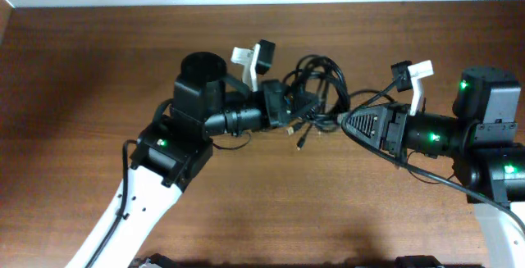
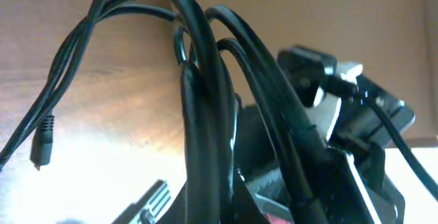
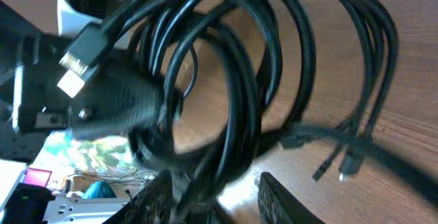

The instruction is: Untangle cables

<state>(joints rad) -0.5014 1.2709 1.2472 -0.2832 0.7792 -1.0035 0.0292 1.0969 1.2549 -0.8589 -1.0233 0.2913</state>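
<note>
A tangle of black cables [image 1: 316, 84] hangs between my two grippers above the brown table [image 1: 82, 96]. My left gripper [image 1: 287, 111] is shut on the bundle's left side; in the left wrist view the thick cables [image 2: 205, 114] run down into its jaws [image 2: 229, 207]. My right gripper [image 1: 343, 122] is at the bundle's right side. In the right wrist view its fingers [image 3: 219, 200] are apart, with cable loops [image 3: 239, 101] passing between them, close to the left finger. A small plug [image 2: 41, 148] dangles at the left.
Loose connector ends [image 1: 301, 141] hang below the tangle, and also show in the right wrist view [image 3: 342, 164]. A thick black plug body [image 3: 116, 104] sits in the loops. The right arm [image 2: 342, 114] is close behind the cables.
</note>
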